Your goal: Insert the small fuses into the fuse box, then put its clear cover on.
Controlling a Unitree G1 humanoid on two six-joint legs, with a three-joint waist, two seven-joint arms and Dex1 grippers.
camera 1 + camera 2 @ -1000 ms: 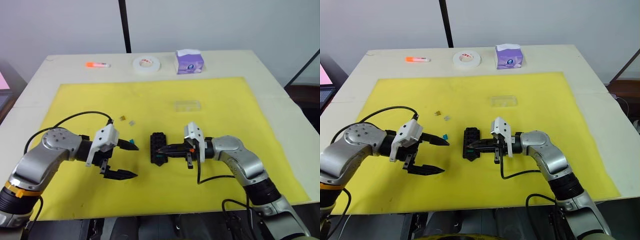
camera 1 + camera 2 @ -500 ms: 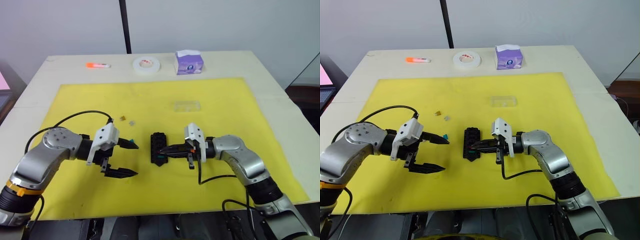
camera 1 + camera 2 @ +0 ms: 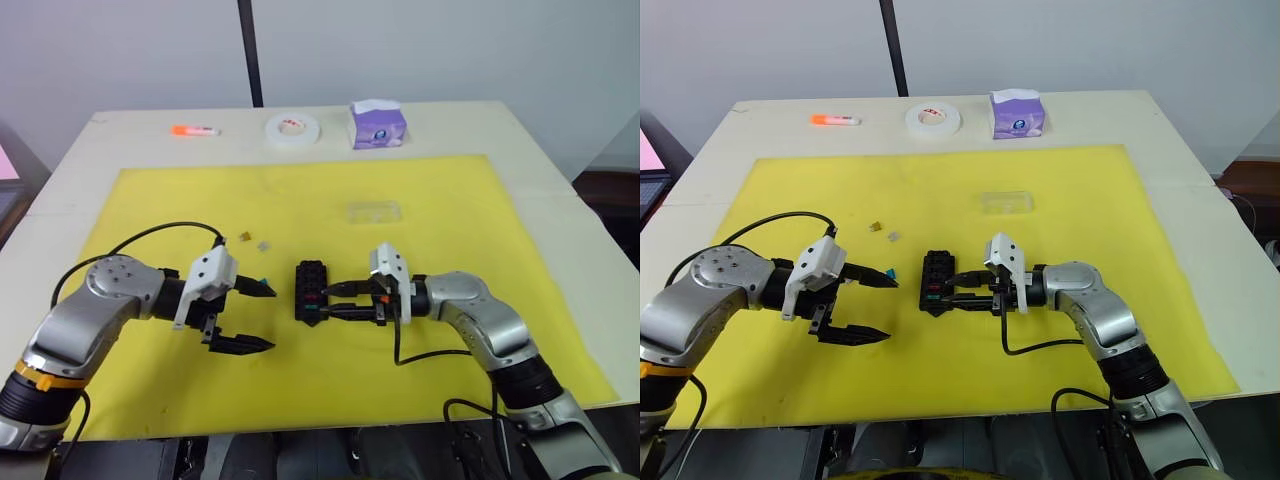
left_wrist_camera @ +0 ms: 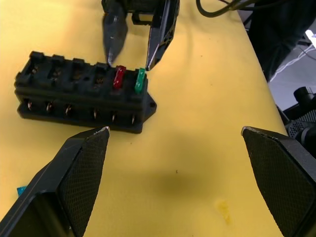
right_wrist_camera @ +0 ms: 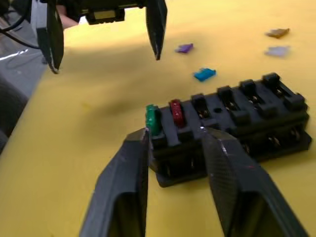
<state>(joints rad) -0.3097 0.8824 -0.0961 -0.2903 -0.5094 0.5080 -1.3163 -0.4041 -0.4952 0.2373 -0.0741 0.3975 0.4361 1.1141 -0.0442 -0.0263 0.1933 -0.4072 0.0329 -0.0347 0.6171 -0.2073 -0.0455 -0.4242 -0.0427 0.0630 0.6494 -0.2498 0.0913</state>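
Fingers of the right gripper [image 5: 173,143] stand apart at the fuse box's right side beside the seated red fuse [image 5: 176,113] and green fuse [image 5: 153,119] (left gripper [image 3: 255,318] likewise spread, empty); recommend withdrawing straight, without nudging them.

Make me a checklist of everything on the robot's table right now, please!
Surface: pale table with a yellow mat on it.
Job's things: black fuse box mid-mat, with a red fuse and a green fuse standing in slots at one end. Loose on the mat: teal fuse, purple fuse, grey fuse, amber fuse. Clear cover lies apart, farther back.
Clutter: white tape roll, purple tissue box, orange marker along the far edge.
Hands: left hand open, empty, beside the box; right hand open, at the box's fused end.
Cables: black cable looping over the left arm.
Surroundings: plain wall, dark pole.
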